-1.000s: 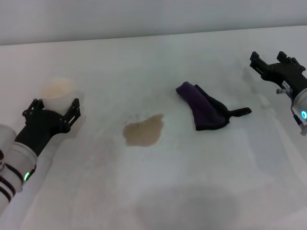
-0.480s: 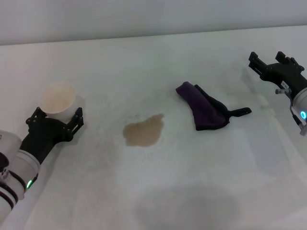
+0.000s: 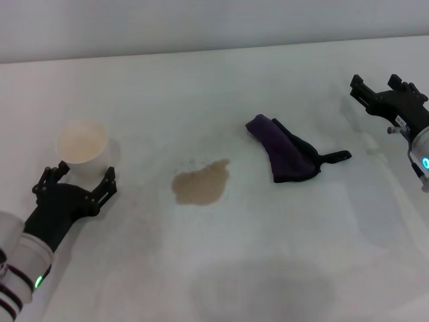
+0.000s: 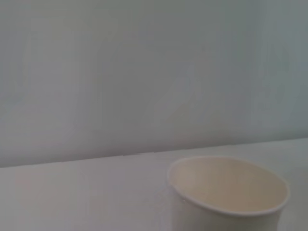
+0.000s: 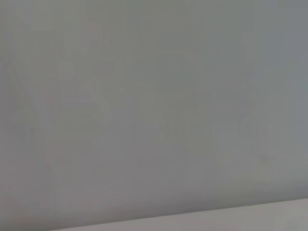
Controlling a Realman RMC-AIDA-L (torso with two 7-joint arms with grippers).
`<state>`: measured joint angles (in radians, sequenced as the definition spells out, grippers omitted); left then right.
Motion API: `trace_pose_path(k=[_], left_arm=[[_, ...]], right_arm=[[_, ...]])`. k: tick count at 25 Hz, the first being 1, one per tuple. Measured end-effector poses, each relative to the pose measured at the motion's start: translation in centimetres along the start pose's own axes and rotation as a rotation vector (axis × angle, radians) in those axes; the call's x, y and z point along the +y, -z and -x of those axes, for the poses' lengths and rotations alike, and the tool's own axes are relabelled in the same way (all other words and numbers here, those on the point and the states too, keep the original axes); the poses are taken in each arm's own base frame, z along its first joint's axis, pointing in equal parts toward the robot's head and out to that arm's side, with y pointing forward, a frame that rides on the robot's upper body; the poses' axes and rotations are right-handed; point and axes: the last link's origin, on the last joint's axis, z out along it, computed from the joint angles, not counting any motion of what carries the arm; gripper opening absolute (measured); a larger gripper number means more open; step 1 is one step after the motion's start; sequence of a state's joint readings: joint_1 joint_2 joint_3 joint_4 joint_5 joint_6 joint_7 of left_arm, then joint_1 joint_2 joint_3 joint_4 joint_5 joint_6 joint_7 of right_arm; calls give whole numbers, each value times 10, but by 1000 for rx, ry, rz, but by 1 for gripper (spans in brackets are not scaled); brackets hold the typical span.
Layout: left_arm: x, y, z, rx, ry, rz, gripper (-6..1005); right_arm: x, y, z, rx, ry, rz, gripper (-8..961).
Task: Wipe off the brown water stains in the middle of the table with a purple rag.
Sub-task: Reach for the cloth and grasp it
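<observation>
Both sets of fingers stood spread and empty. The right gripper (image 3: 383,91) hung by the table's (image 3: 221,80) right edge, with the purple rag (image 3: 287,155) nearer to it than to the left gripper (image 3: 75,182) beside a white cup (image 3: 82,145). The rag's long axis slanted toward the near-right corner; the brown water stains (image 3: 201,183) lay mid-table to the left of it.

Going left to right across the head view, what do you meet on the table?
Left gripper, open, with the white paper cup just beyond it → brown water stains → purple rag → right gripper, open.
</observation>
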<state>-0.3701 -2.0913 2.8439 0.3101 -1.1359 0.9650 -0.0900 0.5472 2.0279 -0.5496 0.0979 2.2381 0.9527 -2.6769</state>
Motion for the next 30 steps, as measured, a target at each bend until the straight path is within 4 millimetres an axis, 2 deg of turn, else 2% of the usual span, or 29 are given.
trace_pose_path(k=[4,11,16,19,23,26,30], left_arm=[[0,14,5,19,24,-20,892],[5,46,12,100,102,-68,890],[5,71,7,210,134,-110,889],[3,80,3,262,148,-128,888],[-4,82,2,276,154,-152,887],[-10,82,2,275,164,-173,887],[-18,79,0,282,175,-196,887]], right_arm=[[-1,1,-1,1,1,-1,867],[-1,1,-1,4,-14,1,867],[12,-3,1,51,-7,142,867],[24,-7,11,67,43,291,866],[44,-16,33,147,143,518,866],[69,-25,52,233,265,669,866],[99,-33,72,335,425,758,866]])
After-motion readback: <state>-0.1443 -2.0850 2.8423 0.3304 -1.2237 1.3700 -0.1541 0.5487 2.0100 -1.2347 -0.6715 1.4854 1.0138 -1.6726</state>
